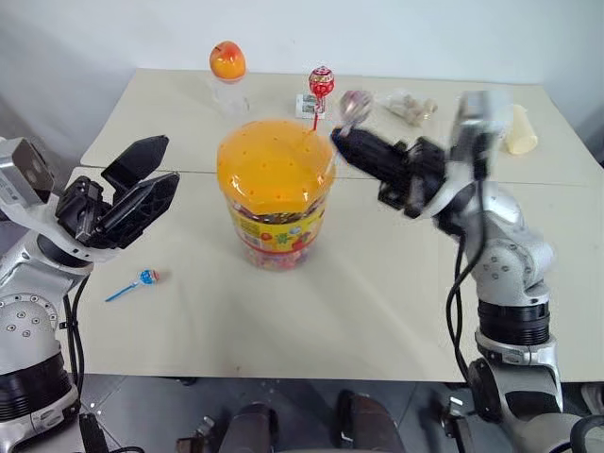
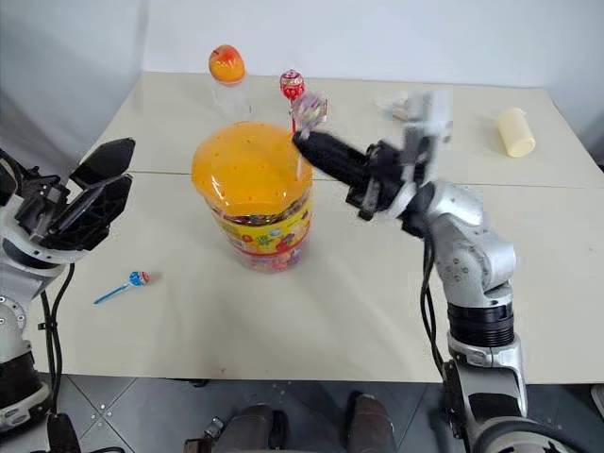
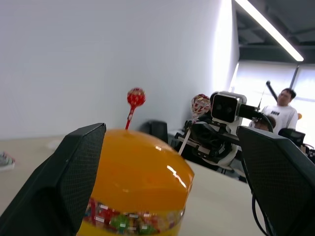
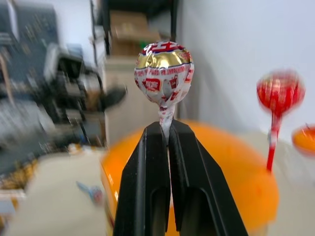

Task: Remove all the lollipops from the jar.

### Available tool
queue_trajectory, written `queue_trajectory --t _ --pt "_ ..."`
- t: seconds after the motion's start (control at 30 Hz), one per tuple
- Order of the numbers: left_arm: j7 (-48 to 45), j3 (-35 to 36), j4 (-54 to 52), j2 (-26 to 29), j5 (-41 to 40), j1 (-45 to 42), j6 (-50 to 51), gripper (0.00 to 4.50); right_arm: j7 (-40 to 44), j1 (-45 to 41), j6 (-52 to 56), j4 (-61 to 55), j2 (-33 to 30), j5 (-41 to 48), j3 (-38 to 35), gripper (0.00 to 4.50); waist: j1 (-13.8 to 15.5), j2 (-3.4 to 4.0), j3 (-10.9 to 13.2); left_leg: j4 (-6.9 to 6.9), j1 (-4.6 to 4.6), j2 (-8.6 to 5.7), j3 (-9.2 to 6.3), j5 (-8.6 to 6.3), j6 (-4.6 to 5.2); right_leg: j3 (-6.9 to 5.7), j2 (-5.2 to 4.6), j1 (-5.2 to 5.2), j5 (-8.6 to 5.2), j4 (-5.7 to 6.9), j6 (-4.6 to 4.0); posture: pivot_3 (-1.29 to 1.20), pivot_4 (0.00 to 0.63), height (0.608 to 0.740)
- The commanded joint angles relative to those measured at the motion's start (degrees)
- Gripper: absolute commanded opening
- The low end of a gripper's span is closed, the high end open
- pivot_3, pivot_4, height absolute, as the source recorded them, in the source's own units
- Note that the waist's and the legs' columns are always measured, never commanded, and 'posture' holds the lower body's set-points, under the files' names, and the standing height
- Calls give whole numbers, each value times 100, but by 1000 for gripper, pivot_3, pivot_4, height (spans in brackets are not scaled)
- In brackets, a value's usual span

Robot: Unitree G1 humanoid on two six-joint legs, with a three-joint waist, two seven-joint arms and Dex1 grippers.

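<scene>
On the left, the left gripper (image 1: 142,193) hangs above the table (image 1: 377,302) with its two black fingers spread wide and nothing between them, pointing toward the jar. Below it, a lollipop on a blue stick (image 1: 135,282) lies flat on the tabletop, well apart from the tub. In the middle stands the jar (image 1: 275,193), upright, its domed orange lid (image 1: 275,162) dotted with small holes. A red lollipop (image 1: 321,83) rises on its stick from the far right part of the lid. Behind the jar, further back, sits an orange-red apple on a clear plastic cup. To the right, the right gripper (image 4: 166,132) has its fingers pressed together on the stick of a white and red patterned lollipop (image 4: 164,73), holding it above the lid's right edge.
</scene>
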Motion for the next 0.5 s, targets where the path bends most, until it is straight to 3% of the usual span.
queue_trajectory --t 0.03,0.13,0.2,0.3,0.4,0.5 --pt "-474 -191 -211 219 36 42 -19 4500 -382 -365 376 325 -576 690 -1039 23 15 0 0 1 0 0 -1 0 0 0 0 0 0 0 0 0 150 740" --pt "-875 -360 -269 410 323 151 -162 4500 -263 -164 885 812 -1621 330 -1196 23 44 0 0 0 -1 0 -3 -2 3 -1 0 1 0 -1 0 0 150 740" --pt "-1262 -526 -285 655 710 233 -358 4500 88 421 1067 1167 -2730 -510 -844 23 65 -1 0 -6 -3 -1 2 -5 8 -1 0 2 0 -11 0 0 150 740" --pt "-1718 -701 -292 932 1081 349 -593 4500 260 1207 1005 1504 -3649 -1389 -429 23 69 0 0 -16 -3 -1 14 -9 10 -1 0 -1 0 -22 0 0 150 740" --pt "-2124 -828 -252 1173 1360 464 -766 4500 517 1986 548 1786 -4238 -2329 43 23 28 8 2 -16 1 5 45 -9 10 0 -1 -6 0 -27 1 0 150 740" --pt "-2268 -858 -161 1227 1394 474 -799 4500 957 2575 -376 1989 -4389 -2857 241 23 5 17 7 -15 8 11 67 -9 10 0 -2 -6 0 -28 1 0 150 740"
